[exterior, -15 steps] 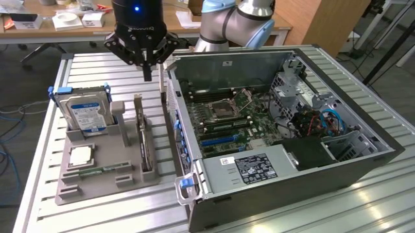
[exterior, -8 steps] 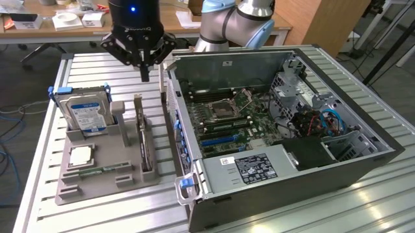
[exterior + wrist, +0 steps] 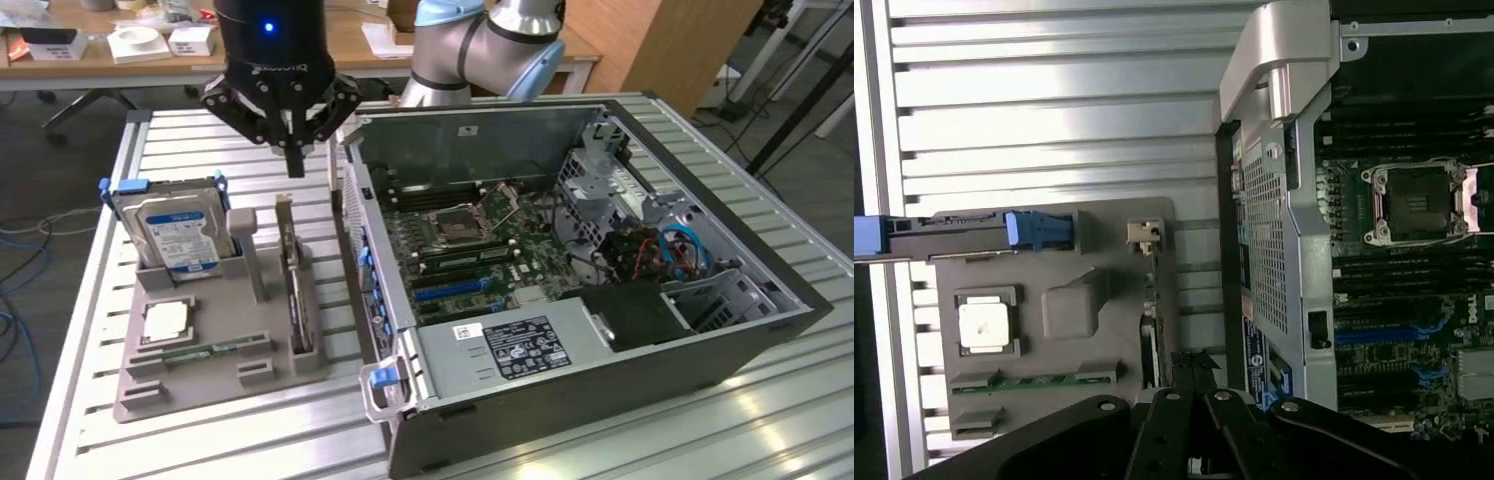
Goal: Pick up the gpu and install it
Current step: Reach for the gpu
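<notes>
Grey holder tray (image 3: 200,375) on slatted surface: gpu (image 3: 296,300) is seen on edge in its slot, not yet lifted. End effector (image 3: 294,160) is held closed and empty above gpu's bracket end. Computer case (image 3: 601,300) lies open beside tray, blue board slots bare. Pick and install are both judged outstanding.
</notes>
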Controlling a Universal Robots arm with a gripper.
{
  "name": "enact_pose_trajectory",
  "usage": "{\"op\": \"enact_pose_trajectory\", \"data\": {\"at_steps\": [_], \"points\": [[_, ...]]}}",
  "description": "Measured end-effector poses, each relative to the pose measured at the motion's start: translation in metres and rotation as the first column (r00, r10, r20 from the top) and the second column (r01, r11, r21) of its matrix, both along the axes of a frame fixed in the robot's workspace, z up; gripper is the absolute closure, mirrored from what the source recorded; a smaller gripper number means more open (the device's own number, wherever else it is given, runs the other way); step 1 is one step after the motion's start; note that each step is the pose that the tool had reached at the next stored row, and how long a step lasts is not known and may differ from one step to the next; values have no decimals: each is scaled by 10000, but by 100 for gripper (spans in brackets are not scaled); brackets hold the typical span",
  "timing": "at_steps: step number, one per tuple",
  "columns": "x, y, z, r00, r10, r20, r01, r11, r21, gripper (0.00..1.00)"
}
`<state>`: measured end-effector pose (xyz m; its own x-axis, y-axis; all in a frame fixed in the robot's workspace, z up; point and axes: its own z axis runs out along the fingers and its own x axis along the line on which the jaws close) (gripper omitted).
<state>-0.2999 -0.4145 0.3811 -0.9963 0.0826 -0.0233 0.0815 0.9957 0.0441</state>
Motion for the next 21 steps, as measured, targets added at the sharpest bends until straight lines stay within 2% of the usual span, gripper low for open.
{"op": "enact_pose_trajectory", "data": {"at_steps": [11, 12, 21], "points": [[-97, -264, 0, 10000, 1, 1, -1, 10000, 1, 90], [-104, -275, 0, 10000, 0, 0, 0, 10000, 0, 90], [-104, -277, 0, 10000, 0, 0, 0, 10000, 0, 90]]}}
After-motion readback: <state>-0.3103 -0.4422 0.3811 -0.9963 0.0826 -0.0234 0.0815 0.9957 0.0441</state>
